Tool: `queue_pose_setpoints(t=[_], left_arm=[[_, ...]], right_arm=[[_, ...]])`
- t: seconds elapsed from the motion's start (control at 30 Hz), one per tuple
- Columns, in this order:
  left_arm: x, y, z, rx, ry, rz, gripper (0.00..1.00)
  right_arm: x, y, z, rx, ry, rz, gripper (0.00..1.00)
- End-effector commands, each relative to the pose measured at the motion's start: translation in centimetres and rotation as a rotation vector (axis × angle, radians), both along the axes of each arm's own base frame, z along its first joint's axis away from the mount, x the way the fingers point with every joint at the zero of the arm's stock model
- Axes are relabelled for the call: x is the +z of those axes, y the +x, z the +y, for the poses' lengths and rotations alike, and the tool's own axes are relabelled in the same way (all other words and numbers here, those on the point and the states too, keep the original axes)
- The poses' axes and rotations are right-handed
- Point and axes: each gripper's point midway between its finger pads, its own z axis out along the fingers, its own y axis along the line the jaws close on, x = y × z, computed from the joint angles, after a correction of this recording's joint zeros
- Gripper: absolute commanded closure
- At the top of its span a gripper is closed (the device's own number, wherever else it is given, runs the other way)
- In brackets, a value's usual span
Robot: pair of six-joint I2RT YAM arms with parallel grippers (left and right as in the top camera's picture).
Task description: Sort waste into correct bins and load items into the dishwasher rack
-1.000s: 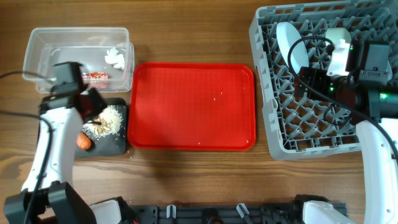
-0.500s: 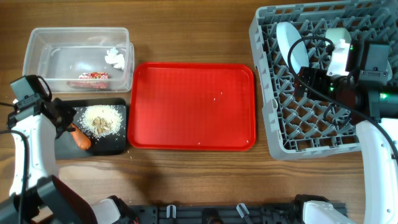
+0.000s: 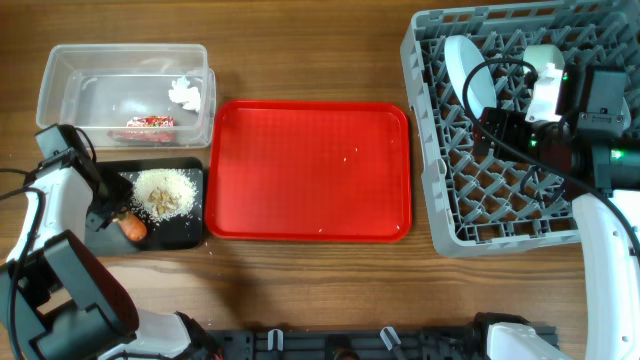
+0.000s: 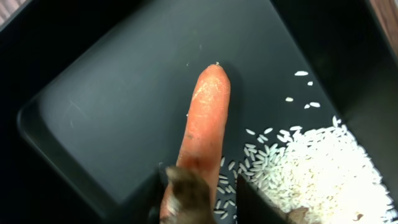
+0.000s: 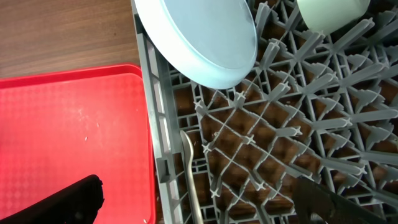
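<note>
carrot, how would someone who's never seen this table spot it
Start at the big red tray in the middle of the overhead view; a smaller black tray sits just to its left. The carrot lies in that tray's front left part, the only orange stick there, beside a pile of white rice.

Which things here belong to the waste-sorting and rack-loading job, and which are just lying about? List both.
Job in hand:
clear tub, red wrapper, tissue, black tray, rice crumbs, carrot, grey rack, light-blue dish, pale bowl, spoon.

Lying about:
red tray, wooden table.
</note>
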Motion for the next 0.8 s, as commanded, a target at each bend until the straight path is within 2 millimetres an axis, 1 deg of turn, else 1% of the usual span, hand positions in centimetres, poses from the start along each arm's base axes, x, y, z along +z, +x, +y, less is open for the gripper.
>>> queue_pose_setpoints(t=[0.0, 0.1, 0.17, 0.23, 0.33, 0.37, 0.47, 0.5, 0.57, 0.6, 0.67, 0.7, 0.77], left_arm=[[-0.4, -0.4, 0.1, 0.015, -0.002, 0.012, 0.47], [0.0, -0.3, 0.1, 0.015, 0.002, 0.001, 0.36], [0.7, -0.1, 0.2, 0.014, 0.007, -0.016, 0.31], [1.9, 0.3, 0.1, 0.011, 0.011, -0.046, 0.28], [4.3, 1.4, -0.3, -0.006, 0.003, -0.122, 0.25], [5.4, 1.9, -0.8, -0.019, -0.004, -0.164, 0.24], [8.1, 3.3, -3.1, -0.089, -0.035, -0.277, 0.21], [8.6, 3.6, -3.7, -0.109, -0.04, -0.294, 0.2], [9.7, 4.6, -5.9, -0.206, -0.053, -0.337, 0.19], [10.0, 5.0, -7.2, -0.267, -0.056, -0.345, 0.18], [10.2, 5.8, -10.2, -0.384, -0.062, -0.344, 0.12], [10.1, 6.0, -11.3, -0.428, -0.064, -0.341, 0.08], [10.0, 6.5, -14.7, -0.568, -0.072, -0.329, 0.0]], right_arm=[[0.1, 0.0, 0.0, -0.01, 0.011, -0.004, 0.0], [0.1, 0.0, 0.0, -0.01, 0.011, -0.004, 0.0], [0.1, 0.0, 0.0, -0.01, 0.011, -0.004, 0.0], [0.1, 0.0, 0.0, -0.01, 0.011, -0.004, 0.0], [0.1, 0.0, 0.0, -0.01, 0.011, -0.004, 0.0], [0.1, 0.0, 0.0, -0.01, 0.011, -0.004, 0.0], [0.2, 0.1, 0.4, 0.006, 0.029, -0.008, 0.0], [0.2, 0.1, 0.7, 0.018, 0.04, -0.011, 0.0], [0.4, 0.3, 1.5, 0.049, 0.079, -0.024, 0.0], [0.5, 0.5, 1.9, 0.064, 0.097, -0.03, 0.0], [0.6, 0.7, 3.0, 0.128, 0.131, -0.041, 0.0], [0.6, 0.9, 3.5, 0.161, 0.149, -0.043, 0.0], [0.3, 1.0, 4.3, 0.2, 0.185, -0.035, 0.0]])
